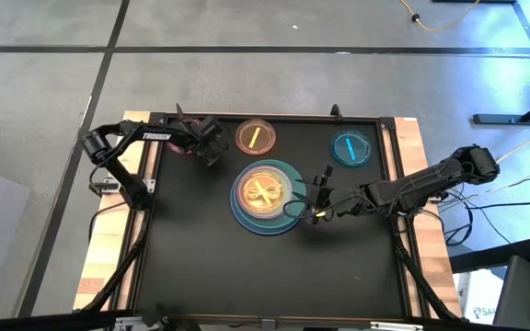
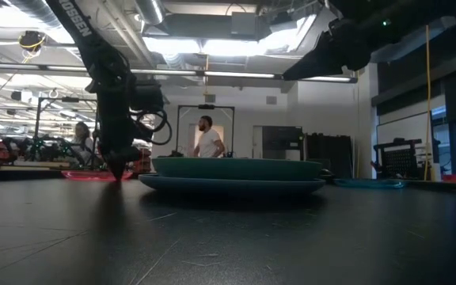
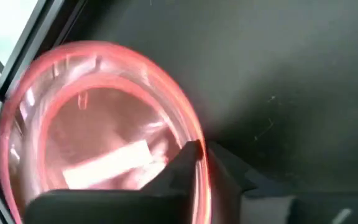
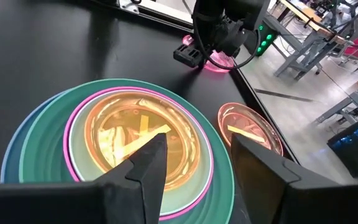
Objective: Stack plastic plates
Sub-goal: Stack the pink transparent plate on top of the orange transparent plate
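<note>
The stack (image 1: 266, 197) sits mid-tabletop (image 1: 247, 276), widest plates lowest so each smaller one nests: light-blue, teal, a pink-rimmed plate, then a translucent orange plate (image 4: 143, 144) on top. Just beside its rim the right gripper (image 4: 194, 163) hovers with fingers spread, holding nothing. The left gripper (image 1: 212, 147) reaches down at the translucent pink plate (image 3: 98, 134), one finger over its rim; whether it pinches, I cannot tell. A peach-coloured plate (image 1: 256, 136) and a cyan plate (image 1: 351, 148) wait beyond.

Plate stack (image 1: 265, 198) mid-table; two single plates (image 1: 255, 136) (image 1: 351, 148) behind it.
</note>
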You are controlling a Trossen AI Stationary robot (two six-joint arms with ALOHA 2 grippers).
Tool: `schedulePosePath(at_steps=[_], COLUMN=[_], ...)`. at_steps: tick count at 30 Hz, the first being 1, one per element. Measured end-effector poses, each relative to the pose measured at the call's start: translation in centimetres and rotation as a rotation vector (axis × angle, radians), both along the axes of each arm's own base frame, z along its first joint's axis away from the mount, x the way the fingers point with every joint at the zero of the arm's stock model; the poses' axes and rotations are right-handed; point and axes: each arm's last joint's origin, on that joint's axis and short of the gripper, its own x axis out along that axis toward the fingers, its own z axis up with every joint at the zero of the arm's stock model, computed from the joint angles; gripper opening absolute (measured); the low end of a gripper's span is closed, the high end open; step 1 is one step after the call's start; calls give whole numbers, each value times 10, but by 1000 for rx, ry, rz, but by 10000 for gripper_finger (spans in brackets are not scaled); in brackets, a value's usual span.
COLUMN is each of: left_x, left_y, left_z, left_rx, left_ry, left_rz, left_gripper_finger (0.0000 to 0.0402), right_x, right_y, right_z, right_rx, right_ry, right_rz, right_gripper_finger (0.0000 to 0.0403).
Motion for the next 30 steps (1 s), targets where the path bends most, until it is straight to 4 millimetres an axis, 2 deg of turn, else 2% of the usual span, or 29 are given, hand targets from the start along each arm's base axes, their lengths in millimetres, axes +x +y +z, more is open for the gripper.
schedulePosePath(at_steps=[2,5,13,20,30], left_x=[0,3,20,33,51], left_y=[0,-4,-39,-84,-163], left_z=[0,0,18,40,67], left_rx=[5,8,29,55,60], left_ry=[3,16,-3,-67,-255], left_rz=[-1,-31,-159,-309,-556], left_gripper_finger=[9,6,3,4,4], right_x=[0,0,1,1,1], right_y=[0,0,1,1,3], right_z=[0,1,1,1,0], right_rx=[1,4,32,61,170], right_ry=[-2,-10,-27,-38,-48], right_rz=[0,-1,-9,-16,35], right_gripper_finger=[170,170,170,170,170])
